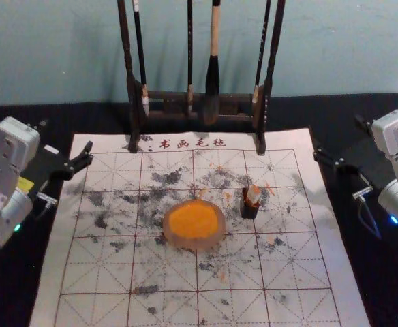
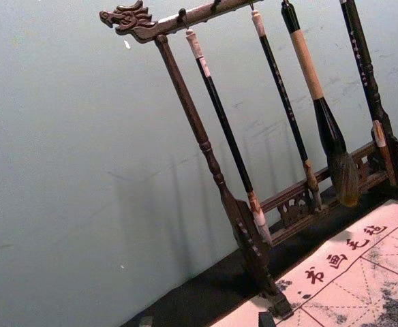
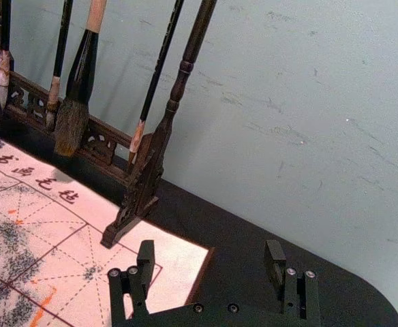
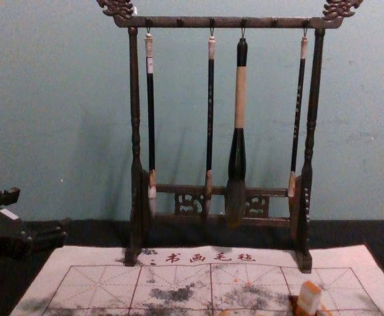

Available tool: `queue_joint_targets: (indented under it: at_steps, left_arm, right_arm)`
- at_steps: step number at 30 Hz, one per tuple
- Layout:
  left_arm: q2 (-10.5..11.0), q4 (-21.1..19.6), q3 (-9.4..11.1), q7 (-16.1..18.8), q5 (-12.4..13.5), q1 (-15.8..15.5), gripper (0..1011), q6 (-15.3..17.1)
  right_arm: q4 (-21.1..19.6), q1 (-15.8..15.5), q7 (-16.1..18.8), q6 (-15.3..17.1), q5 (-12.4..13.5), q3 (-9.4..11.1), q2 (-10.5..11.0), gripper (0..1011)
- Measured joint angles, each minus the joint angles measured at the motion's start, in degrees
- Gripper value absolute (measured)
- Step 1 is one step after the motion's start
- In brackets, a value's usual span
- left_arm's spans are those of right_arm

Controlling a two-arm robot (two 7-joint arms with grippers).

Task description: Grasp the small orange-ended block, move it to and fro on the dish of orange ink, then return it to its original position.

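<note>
In the head view, my left gripper [image 1: 67, 136] is open beside the mat's far left corner, and my right gripper [image 1: 338, 138] is open beyond the far right corner. Their spread fingertips also show in the left wrist view, left gripper [image 2: 206, 320], and the right wrist view, right gripper [image 3: 210, 262], with nothing between them. The small pale block [image 1: 253, 195] with orange on it stands in a little dark holder [image 1: 249, 210], right of the round dish [image 1: 177, 240] of orange ink [image 1: 193, 219]. In the chest view the block [image 4: 308, 298] shows its orange top; its lower part is hidden.
A dark wooden rack [image 4: 225, 22] with several hanging brushes stands across the mat's far edge, behind dish and block. The large brush [image 4: 237, 158] hangs lowest. The gridded white mat [image 1: 97, 272], stained black and orange, lies on a black table [image 1: 362, 170] before a pale wall.
</note>
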Motion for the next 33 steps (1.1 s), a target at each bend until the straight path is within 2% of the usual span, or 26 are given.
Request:
queue_joint_targets:
  at_steps: [33]
  left_arm:
    - [0.00,0.00,0.00,0.00,0.00,0.00,1001,0.00]
  right_arm:
    - [0.00,0.00,0.00,0.01,0.00,0.00,0.00,1000]
